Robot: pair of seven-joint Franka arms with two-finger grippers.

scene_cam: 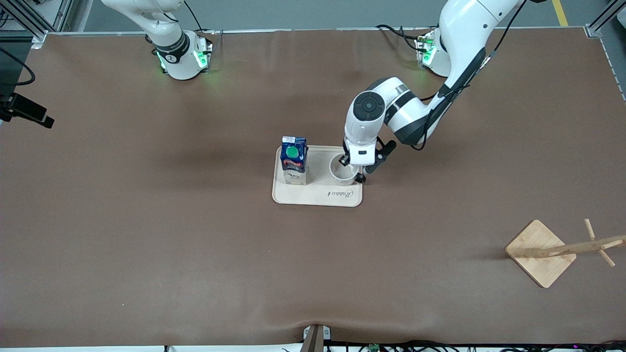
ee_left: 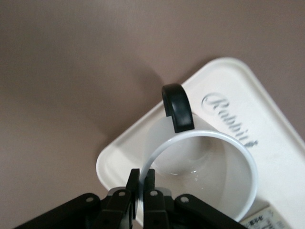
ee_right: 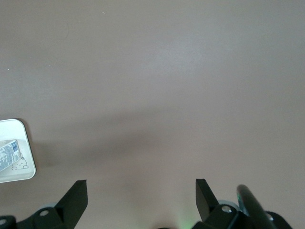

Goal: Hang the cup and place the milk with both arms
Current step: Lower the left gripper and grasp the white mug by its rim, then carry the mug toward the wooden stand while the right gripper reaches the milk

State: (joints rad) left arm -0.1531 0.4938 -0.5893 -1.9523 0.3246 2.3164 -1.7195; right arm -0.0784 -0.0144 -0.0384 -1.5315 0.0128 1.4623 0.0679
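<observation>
The left gripper (ee_left: 141, 191) pinches the rim of the cup (scene_cam: 342, 172) on the tray (scene_cam: 318, 195) – milk (scene_cam: 294, 160) on its right-arm side. The right gripper (ee_right: 141, 195) waits, wide open.

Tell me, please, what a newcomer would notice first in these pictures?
Most striking is the left gripper, its fingers pinching the rim of the white cup on the cream tray mid-table. The milk stands upright on the tray beside the cup, toward the right arm's end. A wooden rack waits nearer the front camera, toward the left arm's end.
</observation>
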